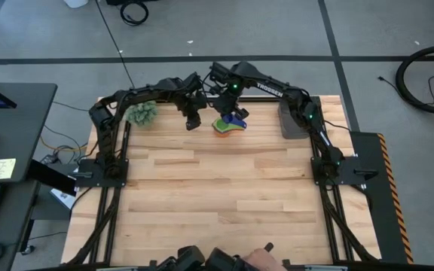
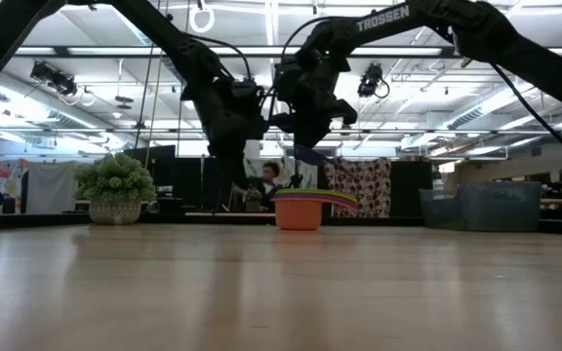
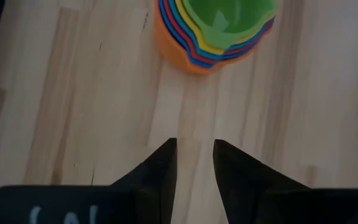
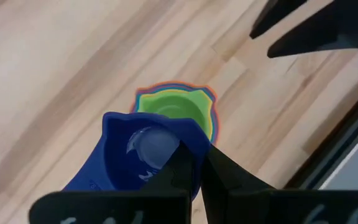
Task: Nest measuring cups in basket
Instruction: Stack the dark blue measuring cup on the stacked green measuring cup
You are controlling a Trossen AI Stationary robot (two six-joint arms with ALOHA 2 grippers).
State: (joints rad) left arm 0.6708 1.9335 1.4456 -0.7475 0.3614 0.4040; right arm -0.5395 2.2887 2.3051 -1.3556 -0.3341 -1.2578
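A nested stack of measuring cups (image 1: 227, 126), orange outermost and green innermost (image 3: 225, 18), stands on the wooden table near its far edge. Just above the stack hangs a dark blue cup (image 4: 145, 152), with my right gripper (image 4: 197, 165) shut on it. My left gripper (image 3: 194, 149) hovers open left of the stack (image 2: 301, 210), pointing steeply down, nothing between its fingers. The dark grey basket (image 1: 294, 119) sits at the far right, apart from both grippers. My right gripper pinches the dark blue cup's wall at the rim (image 4: 182, 146), on the side away from its handle (image 4: 86, 180). One finger seems to be inside the bowl and one outside. The fingers come steeply from above. The cup is lifted clear, over the stack's green cup.
A fuzzy green plant ball (image 1: 142, 113) stands at the far left, close behind my left arm. The near and middle table (image 1: 217, 196) is bare wood. Black arm frames run along both side edges.
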